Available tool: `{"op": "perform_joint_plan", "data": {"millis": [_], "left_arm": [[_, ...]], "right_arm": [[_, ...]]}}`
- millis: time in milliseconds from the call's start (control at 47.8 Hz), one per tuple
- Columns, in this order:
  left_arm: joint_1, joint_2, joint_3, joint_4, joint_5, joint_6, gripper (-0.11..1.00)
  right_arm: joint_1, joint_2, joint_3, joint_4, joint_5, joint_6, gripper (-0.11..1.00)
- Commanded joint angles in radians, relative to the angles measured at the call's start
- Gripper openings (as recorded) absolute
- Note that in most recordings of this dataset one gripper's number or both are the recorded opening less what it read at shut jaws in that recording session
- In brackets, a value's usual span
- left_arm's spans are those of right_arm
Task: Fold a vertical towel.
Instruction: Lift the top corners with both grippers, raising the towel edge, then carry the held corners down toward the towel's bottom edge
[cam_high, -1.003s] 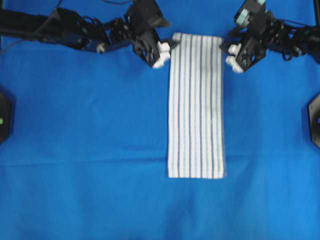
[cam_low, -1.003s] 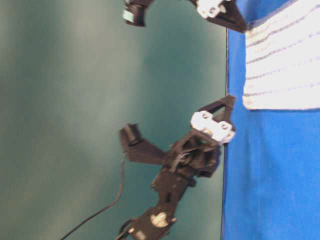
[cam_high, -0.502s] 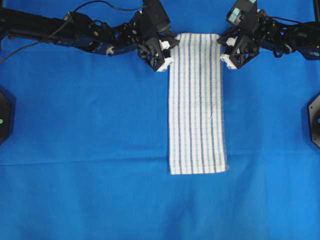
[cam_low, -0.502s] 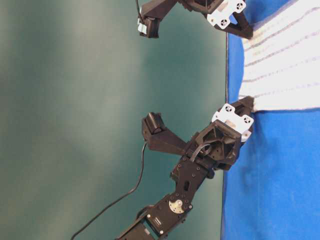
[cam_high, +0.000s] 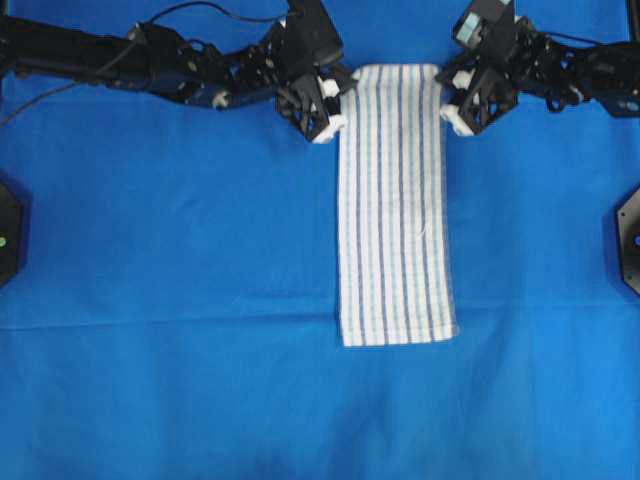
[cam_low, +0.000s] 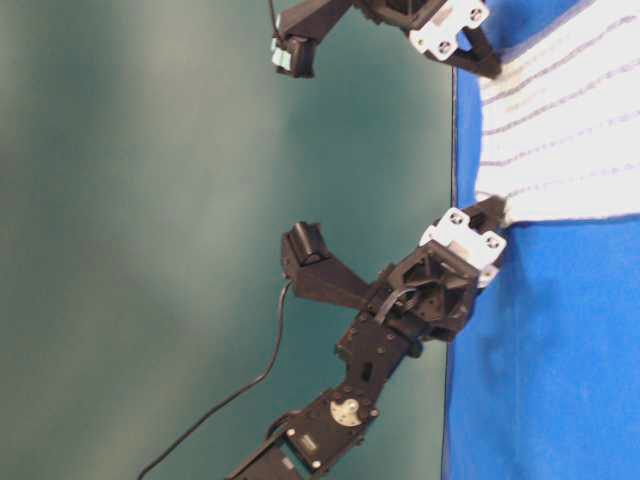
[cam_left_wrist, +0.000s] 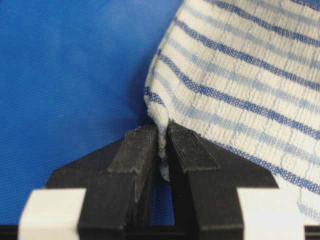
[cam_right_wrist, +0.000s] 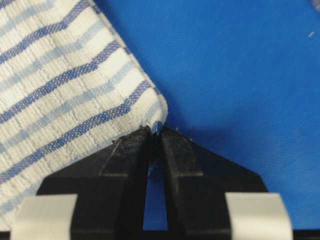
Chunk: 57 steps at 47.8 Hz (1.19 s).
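Note:
The towel (cam_high: 395, 200) lies flat and lengthwise on the blue cloth (cam_high: 180, 300), white with thin blue and grey stripes. My left gripper (cam_high: 335, 100) is at its top left corner and my right gripper (cam_high: 447, 105) at its top right corner. In the left wrist view the left gripper (cam_left_wrist: 163, 131) is shut, with a fold of the towel (cam_left_wrist: 240, 75) pinched between its black pads. In the right wrist view the right gripper (cam_right_wrist: 155, 131) is shut on the very tip of the towel (cam_right_wrist: 60, 85) corner. Both corners look slightly raised.
The plain blue cloth covers the whole table, with a faint crease (cam_high: 150, 318) running across it near the towel's lower end. Black mounts sit at the left edge (cam_high: 8, 230) and the right edge (cam_high: 630, 240).
Both grippers have moved inward from beside the towel onto its top corners and shut on them. The towel's lower end has shifted slightly.

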<state>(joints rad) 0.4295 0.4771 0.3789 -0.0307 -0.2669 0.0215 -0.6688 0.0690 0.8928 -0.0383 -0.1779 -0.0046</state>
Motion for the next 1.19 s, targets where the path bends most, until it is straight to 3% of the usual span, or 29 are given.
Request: {"op": "perform_joint_plan", "data": {"millis": [0,209,543,732,878,1171], "left_arm": [[0.04,-0.058,-0.02,0.003,-0.005,0.0,0.05],[0.067,-0.055,-0.049,0.003,-0.005,0.035,0.04],[0.046,-0.114,-0.052,0.003,0.043,0.069,0.05],[0.017,-0.207,-0.049,0.003,0.103,0.161,0.05],[-0.015,-0.282,-0.038,0.003,0.138,0.206,0.05],[-0.106,-0.365,0.064,0.003,0.155,0.178,0.05]], "right_arm": [[-0.029,-0.041,-0.023,-0.002,-0.002,-0.003,0.1],[-0.08,-0.054,-0.049,-0.003,0.0,-0.038,0.1],[-0.078,-0.107,-0.051,-0.002,0.009,-0.04,0.1],[-0.071,-0.227,-0.048,-0.002,0.061,-0.04,0.1],[-0.038,-0.337,-0.031,-0.002,0.117,-0.04,0.1],[0.104,-0.558,0.077,0.008,0.196,-0.025,0.1]]}}
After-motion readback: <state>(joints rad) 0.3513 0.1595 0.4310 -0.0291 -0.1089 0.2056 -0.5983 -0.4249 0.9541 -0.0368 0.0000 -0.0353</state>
